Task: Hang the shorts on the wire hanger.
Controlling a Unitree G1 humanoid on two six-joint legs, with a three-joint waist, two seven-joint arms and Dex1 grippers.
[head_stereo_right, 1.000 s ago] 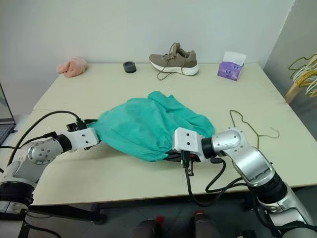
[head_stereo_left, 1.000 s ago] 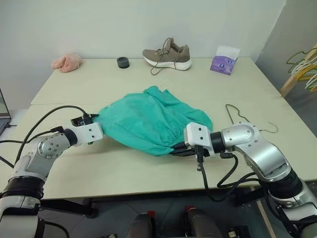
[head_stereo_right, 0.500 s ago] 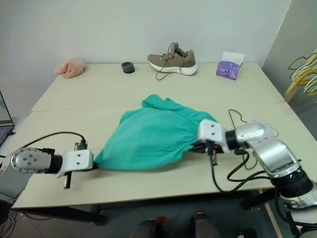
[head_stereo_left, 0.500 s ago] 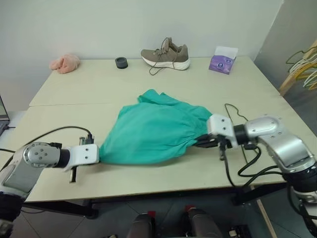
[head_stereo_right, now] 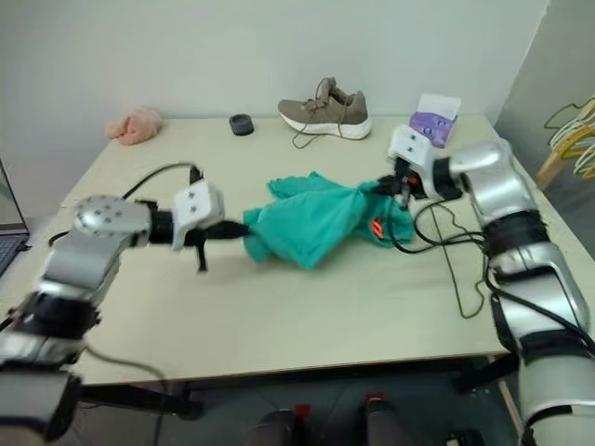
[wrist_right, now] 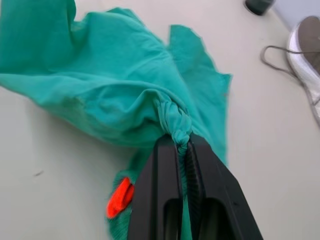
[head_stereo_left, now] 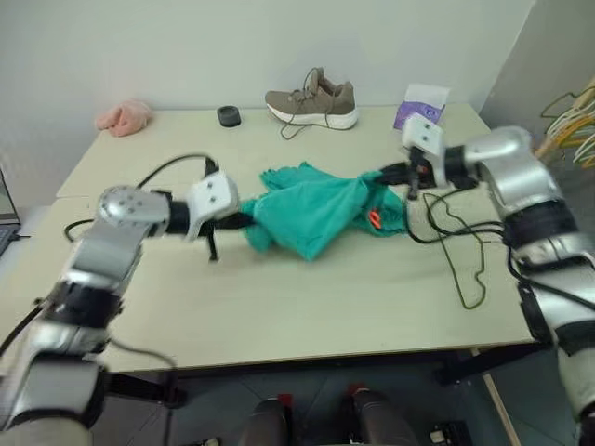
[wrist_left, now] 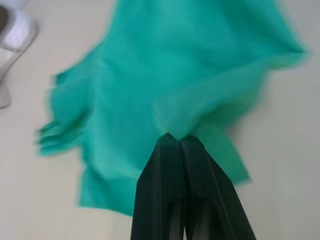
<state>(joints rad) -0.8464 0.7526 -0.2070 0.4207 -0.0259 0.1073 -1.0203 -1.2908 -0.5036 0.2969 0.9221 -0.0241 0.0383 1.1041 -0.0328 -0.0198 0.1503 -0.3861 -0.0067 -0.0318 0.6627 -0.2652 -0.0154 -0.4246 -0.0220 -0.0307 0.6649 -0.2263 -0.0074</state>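
Observation:
The teal-green shorts (head_stereo_left: pixel 311 209) hang bunched between my two grippers above the middle of the table (head_stereo_left: pixel 279 307). My left gripper (head_stereo_left: pixel 246 221) is shut on one edge of the cloth; the left wrist view shows its fingertips (wrist_left: pixel 176 140) pinching a fold. My right gripper (head_stereo_left: pixel 386 175) is shut on the gathered waistband (wrist_right: pixel 175 122), and the orange drawstring (head_stereo_left: pixel 374 219) dangles below it. The thin dark wire hanger (head_stereo_left: pixel 463 303) lies flat on the table, right of the shorts and below my right arm.
A brown shoe (head_stereo_left: pixel 311 98), a small black round thing (head_stereo_left: pixel 227 115), a pink fluffy cloth (head_stereo_left: pixel 124 116) and a purple tissue box (head_stereo_left: pixel 420 102) stand along the far edge. Yellow and pale green hangers (head_stereo_left: pixel 572 121) bunch at the far right. A laptop edge (head_stereo_left: pixel 5 218) shows at left.
My left gripper closed on the shorts' edge, then rose and swung right. My right gripper carried the waistband up and toward the far side. The shorts went from a wide, puffed-up heap to bunched between both grippers.

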